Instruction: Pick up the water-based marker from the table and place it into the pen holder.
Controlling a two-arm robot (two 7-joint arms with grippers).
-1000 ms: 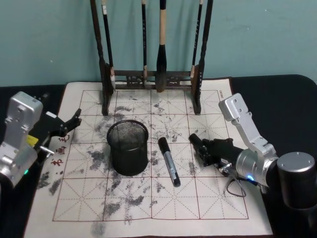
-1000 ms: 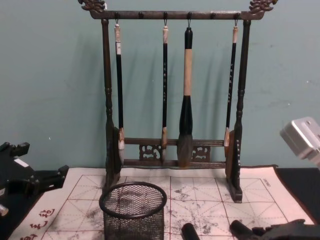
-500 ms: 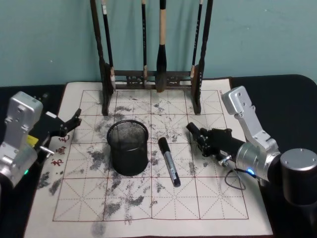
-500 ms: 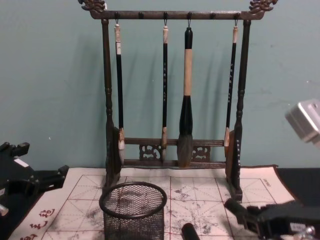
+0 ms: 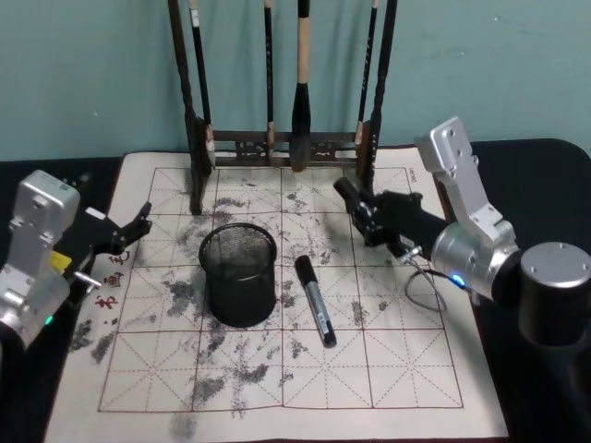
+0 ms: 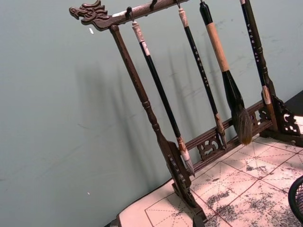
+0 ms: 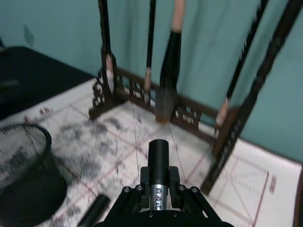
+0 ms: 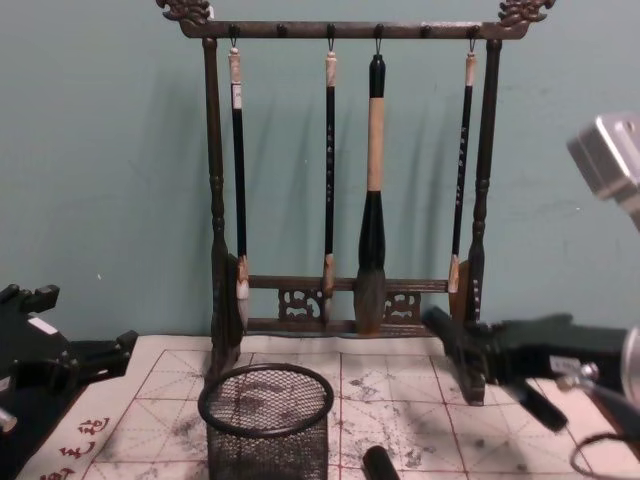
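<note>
Pen holder (image 5: 240,291) lies left and robot-side of right tool (image 5: 367,218), which pinches marker (image 5: 346,194) tilted, cap end up, pointing toward brush rack (image 5: 277,143); left tool (image 5: 138,224) parked at mat edge.

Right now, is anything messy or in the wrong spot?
Yes. A marker lies loose on the mat beside the pen holder, not inside it. Gray ink smudges blotch the mat. The right gripper holds a second marker. The left gripper rests aside.

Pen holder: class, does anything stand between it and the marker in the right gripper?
Nothing visible does. The right gripper holds the marker above the mat, right of the pen holder; the second marker lies flat below that path, the brush rack behind it. The left gripper sits parked.
</note>
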